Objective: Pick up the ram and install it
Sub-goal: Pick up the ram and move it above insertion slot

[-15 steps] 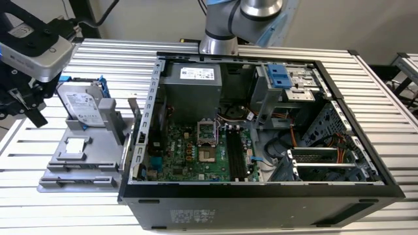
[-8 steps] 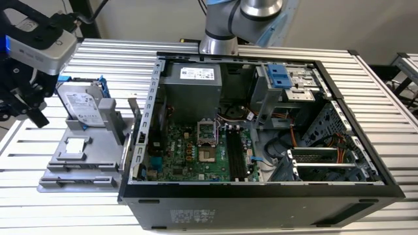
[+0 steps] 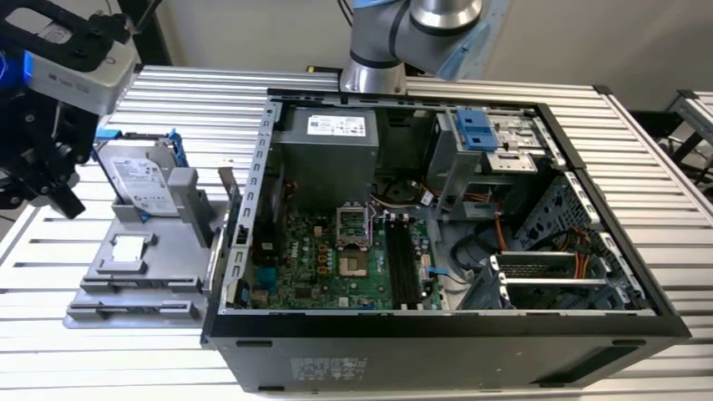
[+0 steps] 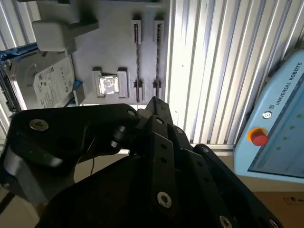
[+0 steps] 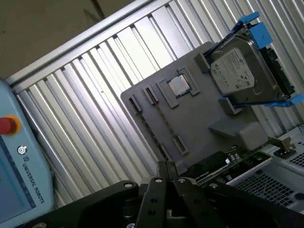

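The black gripper (image 5: 166, 167) hangs at the exterior view's left, over the ribbed aluminium tabletop (image 3: 657, 192) and close to the flat grey plastic tray (image 3: 100, 305), its jaws clenched together on nothing. The ram (image 4: 137, 61), seen edge-on as a thin dark strip, stands in one of the tray's two long slotted holders, apart from the jaws; a second such strip (image 4: 156, 61) stands just beside it. The tray also carries a silver hard drive in a blue-edged frame (image 3: 139, 180) with a white printed label, and a small square silver chip (image 3: 128, 248). To the right stands the open black computer case (image 3: 446, 351) with its green motherboard (image 3: 323, 267), long black slots (image 3: 403, 267) and a white-stickered grey power supply (image 3: 329, 150). A light-blue pendant with a red button (image 4: 280, 128) bears dark lettering
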